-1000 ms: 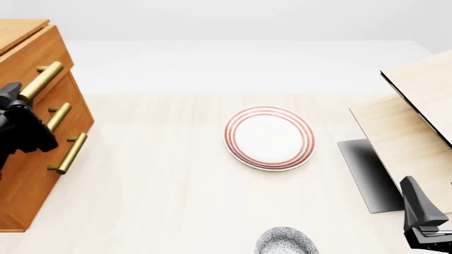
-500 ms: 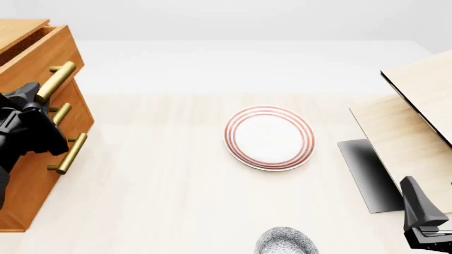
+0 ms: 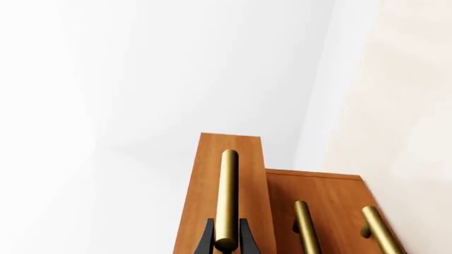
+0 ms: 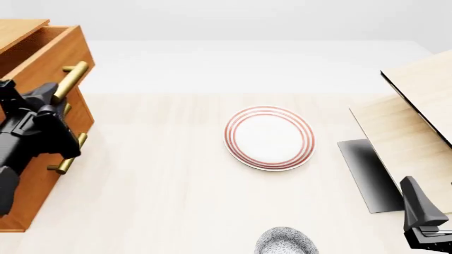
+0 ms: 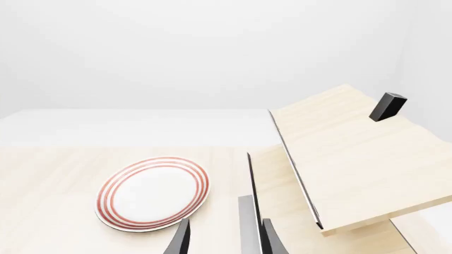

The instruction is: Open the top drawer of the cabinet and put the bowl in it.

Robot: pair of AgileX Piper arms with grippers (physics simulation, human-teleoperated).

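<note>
Left end effector closed on the brass bar handle of the top drawer, which stands partly out from the orange-brown cabinet at the left of the bench. Right end effector hangs with fingers parted and nothing between them, near the pale wood panels. Speckled bowl sits at the near bench edge, apart from the red-ringed plate at centre.

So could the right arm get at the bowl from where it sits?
Probably yes. The right gripper sits idle near the bowl, with bare table between them; the plate lies farther back, out of the way.
</note>
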